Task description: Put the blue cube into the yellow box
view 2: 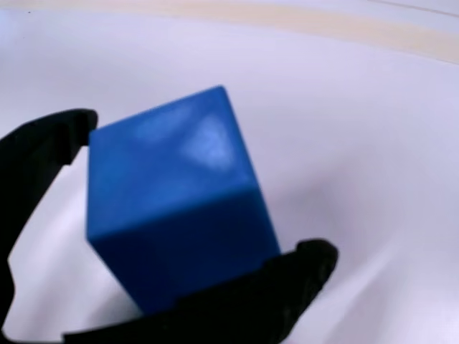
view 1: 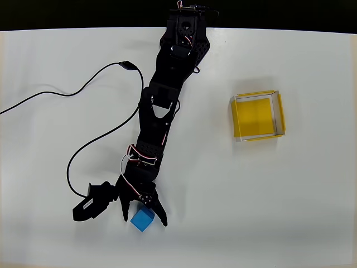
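Overhead view: the black arm (view 1: 162,111) is reaching down the white table (view 1: 279,212) from its base at the top edge, ending near the bottom left of centre. The gripper (view 1: 144,216) is sitting around the blue cube (view 1: 143,220), one finger running along each side of it, the cube showing between the tips. The cube looks to be resting on the table surface, though height is hard to judge from above. The yellow box (view 1: 281,111) is lying well apart, up and to the right, open side up and with nothing inside it. A black cable (view 1: 83,145) is trailing across the table to the left of the arm. Wrist view: the blue cube (view 2: 179,208) is sitting large and close, tilted corner-on to the lens, white table behind it. One black finger (view 2: 50,143) is curving at its left edge and the other (view 2: 287,279) is lying against its lower right face. The jaws are wide open around the cube and not yet pinching it. Progress, as a judgement: the approach to the cube is done and the grasp is being made; lifting, carrying across to the box and releasing inside it are all remaining.
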Controlling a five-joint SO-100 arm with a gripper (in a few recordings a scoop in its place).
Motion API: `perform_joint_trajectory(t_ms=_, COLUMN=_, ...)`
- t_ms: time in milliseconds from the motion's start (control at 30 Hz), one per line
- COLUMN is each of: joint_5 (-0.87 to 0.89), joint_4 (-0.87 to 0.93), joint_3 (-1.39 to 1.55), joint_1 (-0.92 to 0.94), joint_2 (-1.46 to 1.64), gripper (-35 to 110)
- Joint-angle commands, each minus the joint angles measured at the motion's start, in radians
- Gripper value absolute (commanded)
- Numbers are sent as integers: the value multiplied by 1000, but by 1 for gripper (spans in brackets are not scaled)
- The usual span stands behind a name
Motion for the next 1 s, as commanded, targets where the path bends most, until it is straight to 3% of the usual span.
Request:
perform_joint_trajectory(t_ms=0, joint_5=-15, joint_4=-48, joint_3=-137, joint_1=11, joint_2=51, gripper=51)
perform_joint_trajectory(t_ms=967, joint_5=-94, joint_4=-8, joint_3=-115, joint_1=23, joint_2=77, gripper=23)
